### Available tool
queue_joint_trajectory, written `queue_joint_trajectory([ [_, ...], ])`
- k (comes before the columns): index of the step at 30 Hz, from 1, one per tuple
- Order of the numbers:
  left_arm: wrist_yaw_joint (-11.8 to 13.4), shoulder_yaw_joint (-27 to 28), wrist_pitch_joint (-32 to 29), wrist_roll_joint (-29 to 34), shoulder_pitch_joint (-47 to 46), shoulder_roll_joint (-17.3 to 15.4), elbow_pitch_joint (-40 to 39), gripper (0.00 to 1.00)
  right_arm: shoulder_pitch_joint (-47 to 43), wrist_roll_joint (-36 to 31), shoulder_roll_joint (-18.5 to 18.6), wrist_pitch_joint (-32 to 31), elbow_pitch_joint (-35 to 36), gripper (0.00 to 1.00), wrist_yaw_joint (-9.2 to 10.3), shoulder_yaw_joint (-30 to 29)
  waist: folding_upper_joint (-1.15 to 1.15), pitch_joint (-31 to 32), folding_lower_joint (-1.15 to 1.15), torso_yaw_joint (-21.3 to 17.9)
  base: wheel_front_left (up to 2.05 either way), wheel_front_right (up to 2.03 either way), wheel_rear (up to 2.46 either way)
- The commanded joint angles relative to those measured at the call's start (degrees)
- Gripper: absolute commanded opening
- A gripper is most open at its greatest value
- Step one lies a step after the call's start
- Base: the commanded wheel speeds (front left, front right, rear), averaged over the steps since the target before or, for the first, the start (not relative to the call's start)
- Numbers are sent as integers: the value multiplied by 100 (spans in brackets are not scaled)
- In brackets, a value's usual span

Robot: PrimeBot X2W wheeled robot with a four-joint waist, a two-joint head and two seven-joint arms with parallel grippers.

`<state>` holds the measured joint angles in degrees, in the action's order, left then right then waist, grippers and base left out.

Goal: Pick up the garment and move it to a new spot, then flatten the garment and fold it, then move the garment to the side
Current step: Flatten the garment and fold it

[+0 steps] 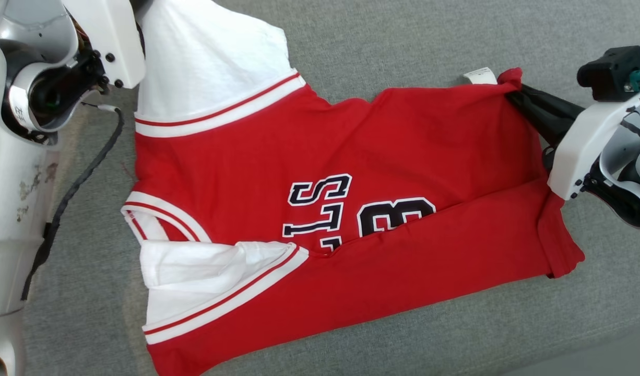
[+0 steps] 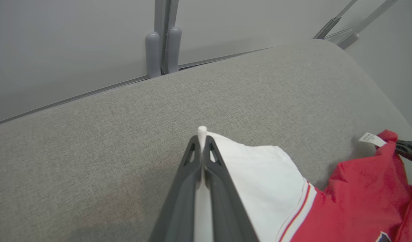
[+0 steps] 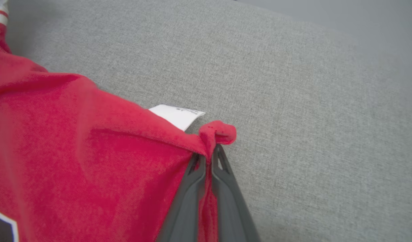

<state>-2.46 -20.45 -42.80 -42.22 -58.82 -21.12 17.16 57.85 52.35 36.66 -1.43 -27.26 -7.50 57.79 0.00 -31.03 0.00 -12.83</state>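
Observation:
The garment (image 1: pixel 320 209) is a red jersey with white sleeves, striped trim and black lettering, spread on the grey cushion with its near long edge folded over. My left gripper (image 2: pixel 202 141) is shut on the far white sleeve (image 2: pixel 259 174), whose edge pokes out past the fingertips. My right gripper (image 3: pixel 208 158) is shut on the red hem corner (image 3: pixel 216 131) beside the white care label (image 3: pixel 176 115). In the head view the right gripper's dark fingers (image 1: pixel 542 110) reach that corner at the upper right; the left fingers are hidden behind the wrist housing.
The grey upholstered surface (image 1: pixel 403 42) extends around the jersey. In the left wrist view its far edge meets a pale wall with a grey post (image 2: pixel 163 50). A black cable (image 1: pixel 72 188) hangs along my left arm.

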Motion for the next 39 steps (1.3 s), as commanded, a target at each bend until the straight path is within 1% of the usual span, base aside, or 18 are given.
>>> queue_joint_trajectory([
  [1,22,37,23,-32,58,-7,-59,0,-65,-30,33,91,-41,0,2,-21,0,111,0,80,0,0,0],
  [10,126,262,342,-292,647,47,-953,0,-255,-110,114,575,-281,0,2,22,0,481,0,215,0,0,0],
  [14,157,322,462,-417,1260,-4,-1733,0,-443,-295,157,878,-300,0,1,116,0,689,0,236,0,0,0],
  [16,227,320,530,-374,1701,-88,-2217,0,-595,-372,194,1045,-263,0,1,167,0,788,0,255,0,0,0],
  [21,571,406,834,-342,3132,-164,-3579,0,-976,-731,374,1433,-184,0,2,239,0,989,0,327,0,0,0],
  [24,799,459,1096,-384,4006,-72,-4294,0,-1211,-991,518,1549,-161,0,2,162,0,1087,0,389,0,0,0],
  [27,956,418,1368,-464,4815,94,-4710,0,-1462,-1277,621,1598,-230,0,2,96,0,1197,0,487,0,0,0],
  [29,1014,353,1572,-615,5282,302,-4830,0,-1636,-1434,656,1621,-264,0,2,50,0,1265,0,571,0,0,0],
  [32,1012,279,1879,-779,5822,548,-4772,0,-1864,-1670,704,1629,-313,0,2,-12,0,1360,0,712,0,0,0],
  [36,894,175,2217,-991,6284,835,-4543,0,-2082,-1947,731,1654,-324,0,2,-59,0,1448,0,875,0,0,0],
  [39,790,109,2387,-1089,6459,971,-4368,0,-2214,-2070,736,1659,-332,0,2,-87,0,1500,0,992,0,0,0],
])
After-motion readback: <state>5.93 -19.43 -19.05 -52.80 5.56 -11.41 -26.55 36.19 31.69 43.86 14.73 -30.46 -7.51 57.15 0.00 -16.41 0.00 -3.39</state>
